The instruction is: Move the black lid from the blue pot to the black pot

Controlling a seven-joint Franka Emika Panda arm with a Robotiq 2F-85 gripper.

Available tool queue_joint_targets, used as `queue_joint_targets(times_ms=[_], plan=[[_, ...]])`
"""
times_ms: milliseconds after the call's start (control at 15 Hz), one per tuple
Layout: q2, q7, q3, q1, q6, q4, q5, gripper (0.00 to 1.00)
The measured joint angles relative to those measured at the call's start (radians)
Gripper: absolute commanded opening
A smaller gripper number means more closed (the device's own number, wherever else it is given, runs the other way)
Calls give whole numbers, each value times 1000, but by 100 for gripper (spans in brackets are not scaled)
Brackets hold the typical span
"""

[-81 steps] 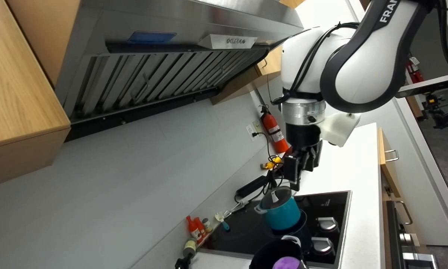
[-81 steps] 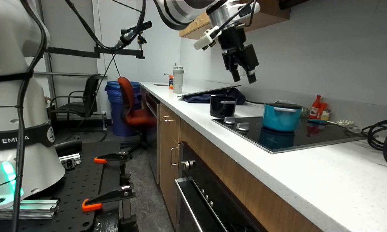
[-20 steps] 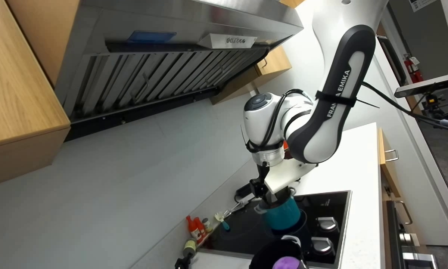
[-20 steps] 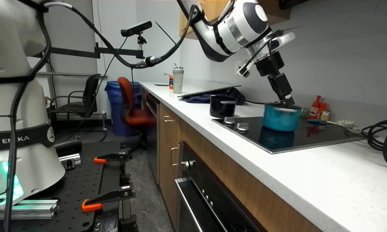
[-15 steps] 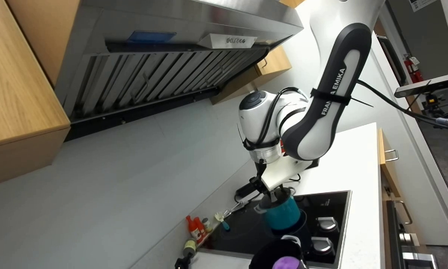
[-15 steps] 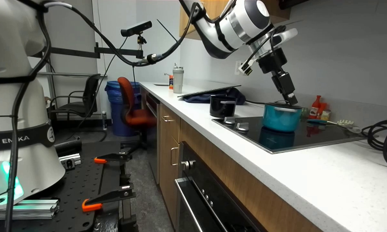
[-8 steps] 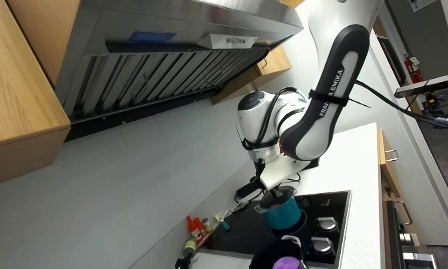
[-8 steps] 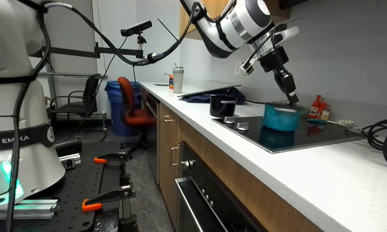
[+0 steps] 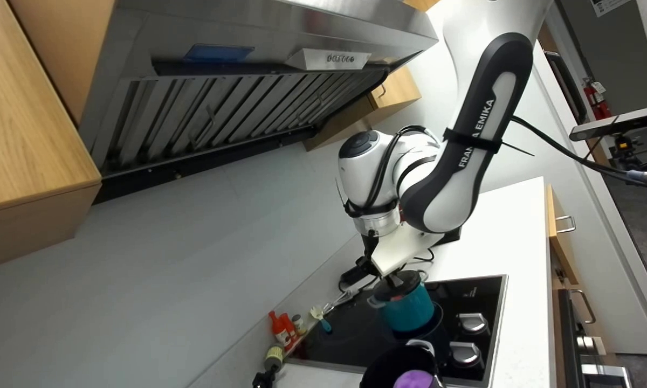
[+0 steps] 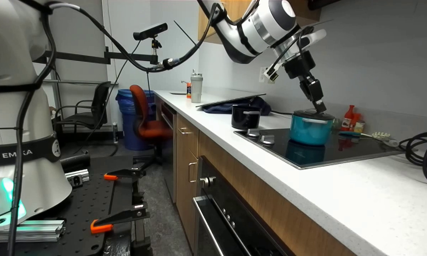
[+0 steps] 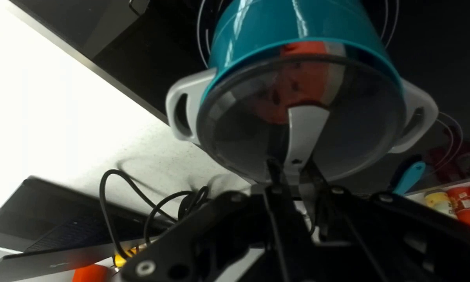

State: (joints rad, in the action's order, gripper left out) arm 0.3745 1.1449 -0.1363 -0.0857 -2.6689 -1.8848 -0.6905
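The black lid [image 11: 239, 129], dark and see-through with a grey handle [image 11: 305, 133], lies over the mouth of the blue pot [image 11: 297, 23]. In the wrist view a gap shows along one side of the pot's rim, with something red inside; whether the lid touches the rim elsewhere I cannot tell. My gripper [image 11: 293, 171] is shut on the lid's handle, one finger on each side. Tilted, it reaches down to the lid in an exterior view [image 10: 319, 107]. The black pot [image 10: 246, 119] stands lidless beside the hob; a purple thing lies in it [image 9: 414, 379].
The blue pot stands on the black hob [image 10: 345, 154], whose knobs [image 10: 267, 139] face the front edge. Red bottles [image 10: 348, 119] and utensils [image 10: 373, 136] lie along the wall. A laptop [image 11: 74, 235] and loose cables [image 11: 113, 211] are on the counter. A range hood [image 9: 237, 102] hangs above.
The arm has come across and a little down to the blue pot, and the jaws have closed on the lid's handle. The lid has shifted over the rim, and a gap has opened.
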Motion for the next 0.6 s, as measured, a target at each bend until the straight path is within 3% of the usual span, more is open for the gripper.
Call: queue_joint_targets(times_ms=[600], plan=[[-53,-87,38,-26,-18,-3,58,4]])
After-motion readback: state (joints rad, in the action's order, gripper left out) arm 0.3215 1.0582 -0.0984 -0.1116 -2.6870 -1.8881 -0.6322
